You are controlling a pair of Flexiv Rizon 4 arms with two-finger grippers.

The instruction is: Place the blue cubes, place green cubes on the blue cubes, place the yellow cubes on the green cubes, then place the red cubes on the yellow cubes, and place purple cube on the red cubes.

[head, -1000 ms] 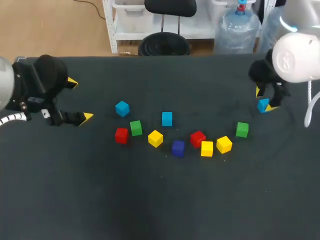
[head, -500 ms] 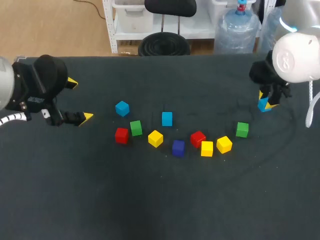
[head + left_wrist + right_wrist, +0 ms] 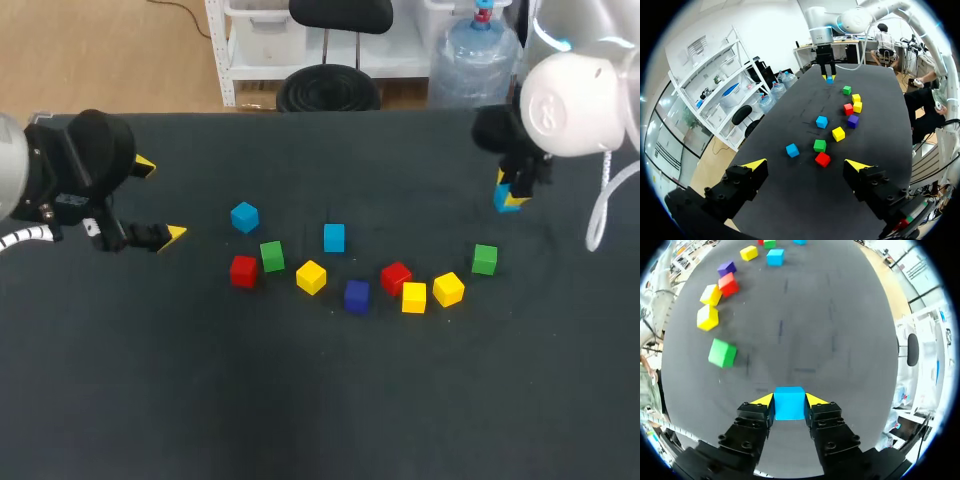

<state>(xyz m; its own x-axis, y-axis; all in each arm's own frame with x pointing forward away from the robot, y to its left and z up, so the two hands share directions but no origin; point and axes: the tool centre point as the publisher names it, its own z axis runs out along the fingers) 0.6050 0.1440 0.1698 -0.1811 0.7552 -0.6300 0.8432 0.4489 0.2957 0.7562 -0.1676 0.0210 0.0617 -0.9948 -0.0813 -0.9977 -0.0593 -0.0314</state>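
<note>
Right gripper [image 3: 509, 193]: clamped on a small sky-blue solid cube [image 3: 789, 403], one yellow tip on each of two opposite faces. It's a square grip, so the cube should go down flat.
Held cube, where: upper right of the head view, and by my reading lifted clear of the black matte table [image 3: 320, 420].
Left gripper [image 3: 160, 200]: fingers wide apart with nothing between them, at the far left of the head view. That's well apart from every cube, out of the working lane I'd say.
Other blues: left blue cube [image 3: 244, 216] and middle blue cube [image 3: 334, 237], both left of centre on the bare top, near each other but not touching.
Greens: left green cube [image 3: 272, 256] just beside the left red cube [image 3: 243, 270]. The right green cube [image 3: 485, 259] is the nearest loose piece to my held one.
Lower arc: lone yellow cube [image 3: 311, 276], purple cube [image 3: 356, 295], right red cube [image 3: 396, 277], inner yellow cube [image 3: 414, 297], outer yellow cube [image 3: 448, 289], all strung out close together. None is stacked.
Step in hand: laying the blue base, I judge, since no tier has started.
Next move calls for: open table beside the other blues, and a path that clears the right green cube.
</note>
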